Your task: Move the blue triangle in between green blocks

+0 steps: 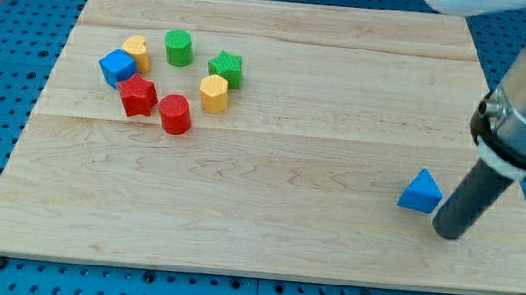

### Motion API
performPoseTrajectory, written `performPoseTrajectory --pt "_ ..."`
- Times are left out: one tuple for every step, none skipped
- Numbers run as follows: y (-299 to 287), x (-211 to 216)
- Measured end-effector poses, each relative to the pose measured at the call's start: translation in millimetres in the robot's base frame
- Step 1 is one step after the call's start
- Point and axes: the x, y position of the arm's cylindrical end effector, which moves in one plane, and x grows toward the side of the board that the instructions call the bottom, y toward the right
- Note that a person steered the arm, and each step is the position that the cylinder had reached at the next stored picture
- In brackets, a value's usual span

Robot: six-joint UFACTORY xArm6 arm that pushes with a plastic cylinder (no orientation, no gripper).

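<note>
While I have no jaws, only a rod:
Tip: my tip point(449, 231) sits just right of the blue triangle point(420, 192), seemingly touching.
Green blocks: green cylinder point(178, 47), green star point(225, 69), well left of the triangle.

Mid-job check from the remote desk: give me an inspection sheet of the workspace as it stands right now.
Surface: wooden board on a blue pegboard base.
Job's things: blue triangle at the view's lower right, far from the green cylinder and green star at the upper left.
Clutter: blue cube, yellow heart, yellow hexagon, red star, red cylinder clustered with the greens.
Fingers: none; my tip sits just right of the blue triangle, slightly below it.
Cables: nothing seen.
Surroundings: red surfaces seen beyond the base at the top corners.
</note>
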Motion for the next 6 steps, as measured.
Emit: performPoseTrajectory --pt "-16 -39" --pt "-45 -55" --pt "-46 -24" --pt "-64 -44" --pt "-72 -85" --pt "-73 -111"
